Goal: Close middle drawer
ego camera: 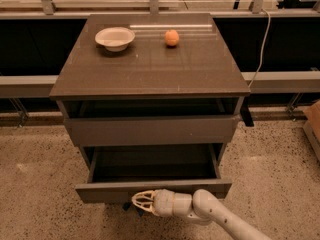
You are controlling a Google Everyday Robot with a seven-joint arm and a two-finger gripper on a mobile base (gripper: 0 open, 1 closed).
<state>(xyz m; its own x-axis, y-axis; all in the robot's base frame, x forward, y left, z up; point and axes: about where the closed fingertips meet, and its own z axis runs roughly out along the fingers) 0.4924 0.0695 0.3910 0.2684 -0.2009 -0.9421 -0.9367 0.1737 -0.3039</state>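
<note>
The middle drawer (152,190) of the dark grey-brown cabinet (150,69) stands pulled well out, its dark inside showing and holding nothing that I can see. My gripper (143,202) is low in the camera view, just below and in front of the drawer's flat front, near its middle. It points left and lies close against the lower edge of the front. Whether it touches the front I cannot tell. The white arm (220,219) reaches in from the lower right.
The uppermost drawer (150,130) sits slightly out, with a dark gap above its front. A white bowl (115,37) and an orange fruit (172,37) rest on the cabinet top. A cable (261,44) hangs at the right. The floor is speckled.
</note>
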